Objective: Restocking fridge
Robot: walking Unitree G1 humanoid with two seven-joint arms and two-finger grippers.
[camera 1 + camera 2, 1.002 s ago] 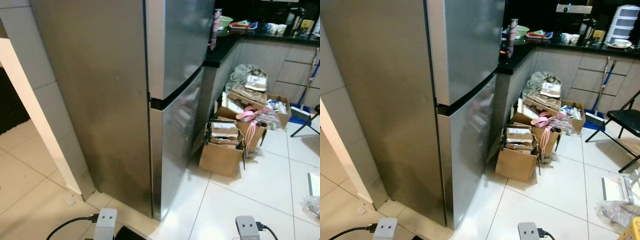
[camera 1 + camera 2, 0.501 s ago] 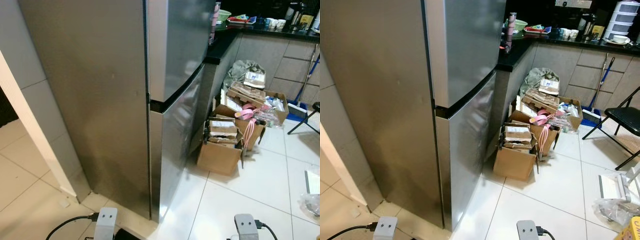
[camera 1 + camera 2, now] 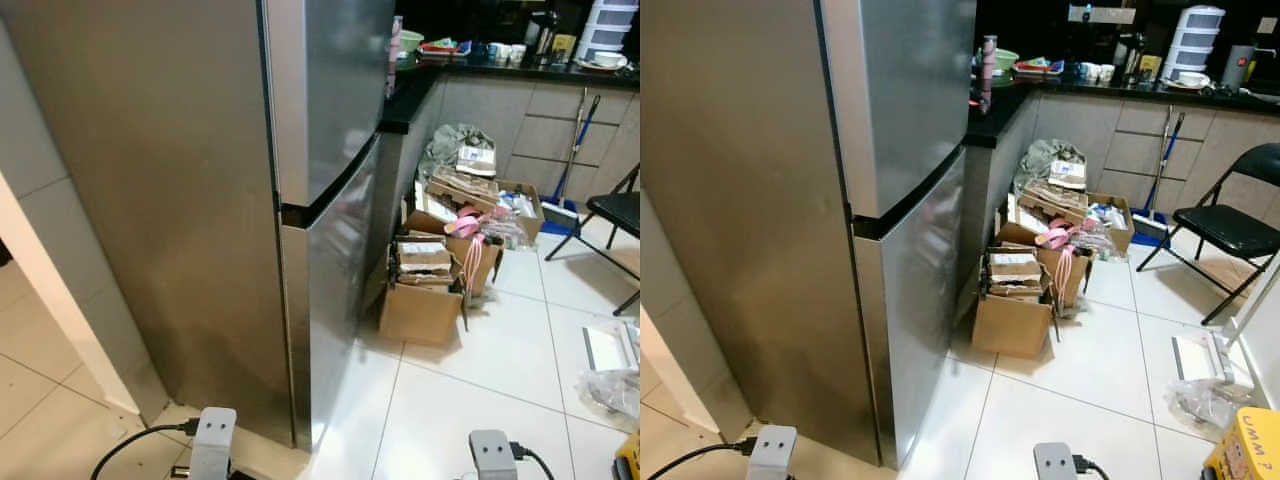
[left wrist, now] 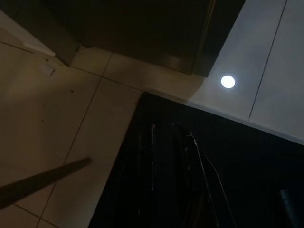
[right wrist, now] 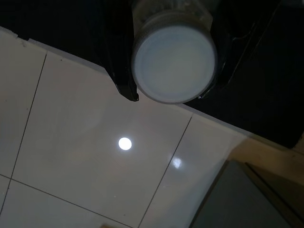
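Note:
The stainless steel fridge (image 3: 200, 200) stands close ahead, seen from its corner, with its upper door (image 3: 340, 90) and lower door (image 3: 335, 260) both closed. In the right wrist view my right gripper (image 5: 167, 96) is shut on a round container (image 5: 173, 64) with a pale white base, held low over the white floor tiles. My left gripper (image 4: 168, 142) hangs idle in the dark above the floor, its black fingers (image 4: 187, 152) close together with nothing between them. Both wrists (image 3: 213, 440) show at the bottom edge of the eye views.
Open cardboard boxes (image 3: 425, 300) full of clutter sit on the floor against the black counter (image 3: 1000, 100). A black folding chair (image 3: 1230, 225), a broom (image 3: 1155, 190), a plastic bag (image 3: 1205, 400) and a yellow box (image 3: 1245, 445) are to the right. A wall corner (image 3: 60, 300) flanks the fridge's left.
The whole view has swung to the right, so the folding chair and yellow box have come into sight. The fridge doors stay closed and nothing on the floor has moved.

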